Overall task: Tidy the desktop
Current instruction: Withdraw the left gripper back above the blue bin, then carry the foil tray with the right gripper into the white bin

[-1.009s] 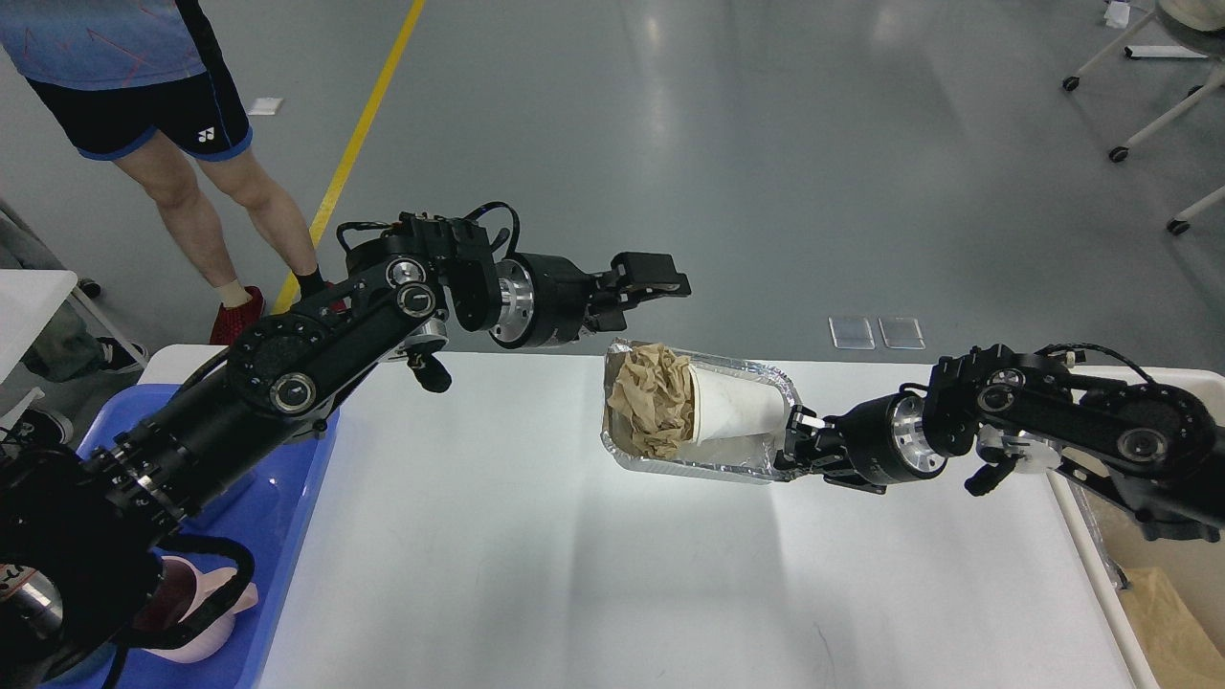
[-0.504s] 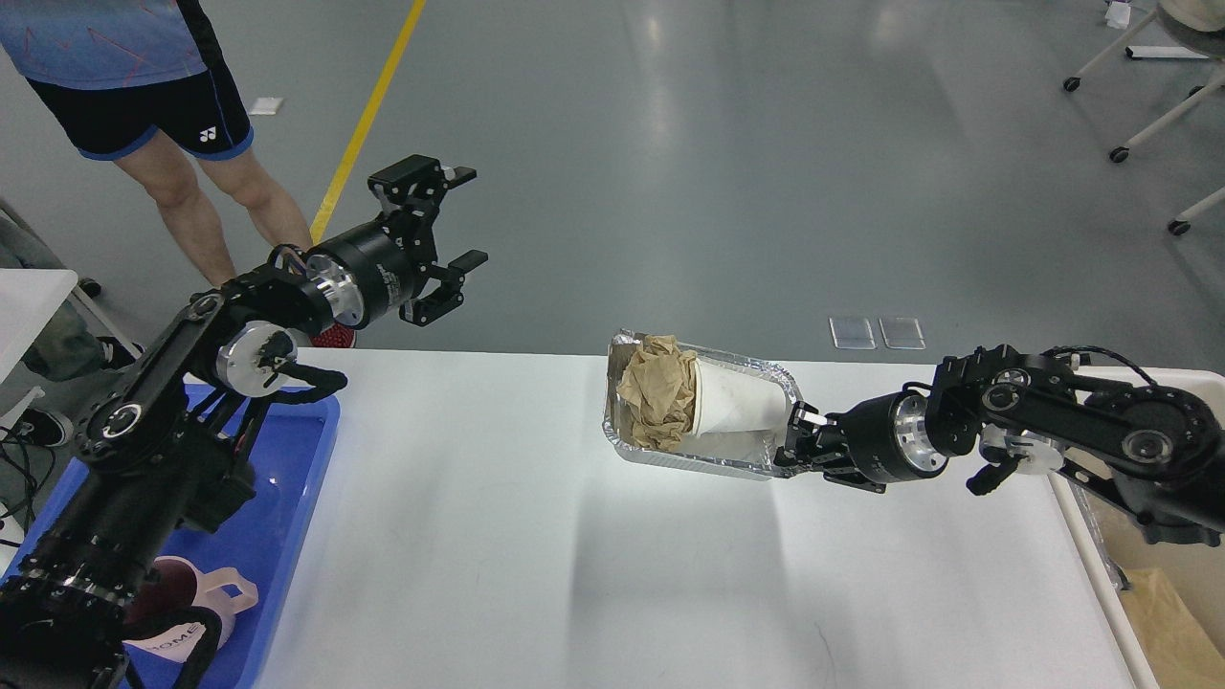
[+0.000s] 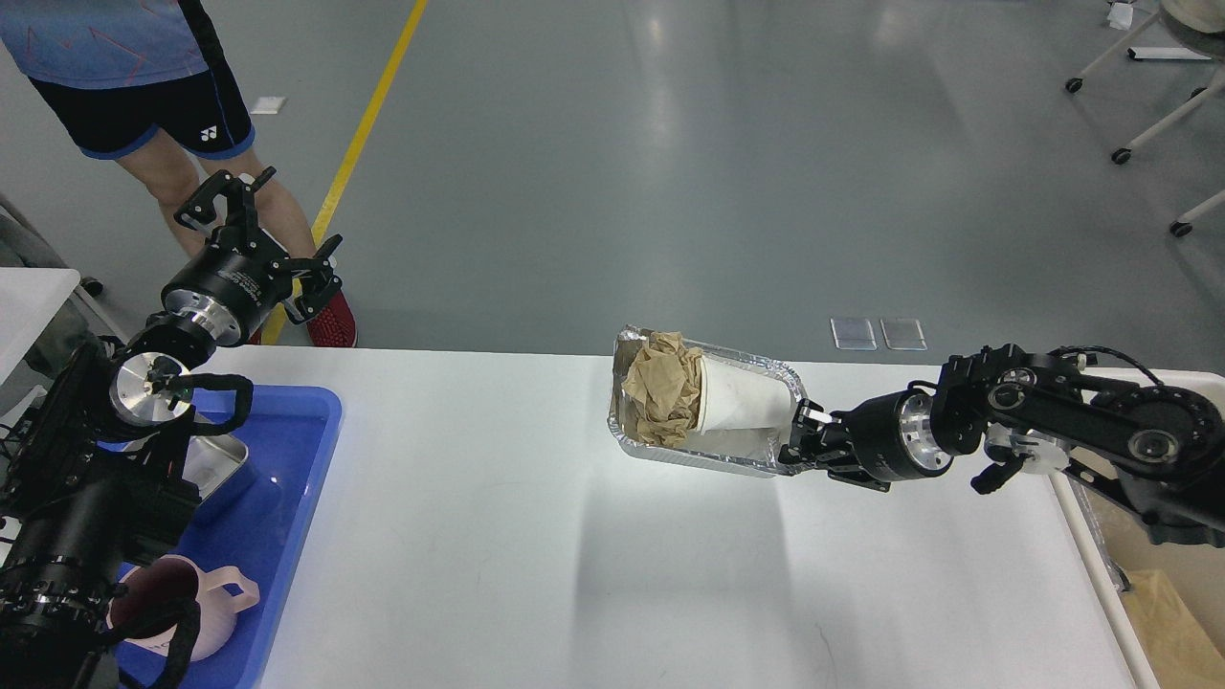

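desktop [image 3: 574, 555] | right gripper [image 3: 799, 442]: clamped on foil tray [image 3: 708, 450] rim | left gripper [image 3: 263, 225]: spread wide, empty

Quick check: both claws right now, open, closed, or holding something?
Left claw: open, holding nothing.
Right claw: closed on the near end of the foil tray, which holds a paper cup and crumpled brown paper.

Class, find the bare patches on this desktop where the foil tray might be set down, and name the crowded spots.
The desktop is bare between the blue tray and the foil tray, and across its near side. Crowded: the blue tray, holding a pink mug and metal tin, and the right gripper end.
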Controlling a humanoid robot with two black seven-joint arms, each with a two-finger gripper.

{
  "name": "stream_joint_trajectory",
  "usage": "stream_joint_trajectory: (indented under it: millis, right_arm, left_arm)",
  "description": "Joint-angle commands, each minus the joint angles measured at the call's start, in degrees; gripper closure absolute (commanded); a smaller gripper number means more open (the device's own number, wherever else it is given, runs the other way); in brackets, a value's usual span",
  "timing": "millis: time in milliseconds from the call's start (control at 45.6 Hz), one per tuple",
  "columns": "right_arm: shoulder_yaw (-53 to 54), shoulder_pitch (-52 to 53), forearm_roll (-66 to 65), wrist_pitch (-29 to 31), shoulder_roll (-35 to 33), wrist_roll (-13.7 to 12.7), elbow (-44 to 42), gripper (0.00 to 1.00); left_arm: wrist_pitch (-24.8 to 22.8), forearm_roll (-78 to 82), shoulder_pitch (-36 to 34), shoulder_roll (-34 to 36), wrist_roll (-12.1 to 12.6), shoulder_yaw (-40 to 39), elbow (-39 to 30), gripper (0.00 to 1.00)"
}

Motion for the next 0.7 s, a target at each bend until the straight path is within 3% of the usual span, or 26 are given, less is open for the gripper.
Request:
stream_joint_trajectory:
  millis: [0,307,680]
  right_arm:
    - [1.2,-0.1,0.0,0.0,-1.2,0.0,0.0,1.00]
    - [10.1,-5.6,0.2,0.1,-12.5,0.0,0.5,1.00]
    - [34.9,-27.4,0.6,-0.6,-24.2,0.3,-0.9,1.00]
  left_arm:
    - [0.0,0.0,0.1,-0.5,-0.3,0.0,0.3,0.07]
    - [0.2,0.1,0.2,-0.9,-0.3,1.7,1.1,0.07]
    - [0.2,0.0,0.5,-2.0,-0.3,2.1,1.4,0.07]
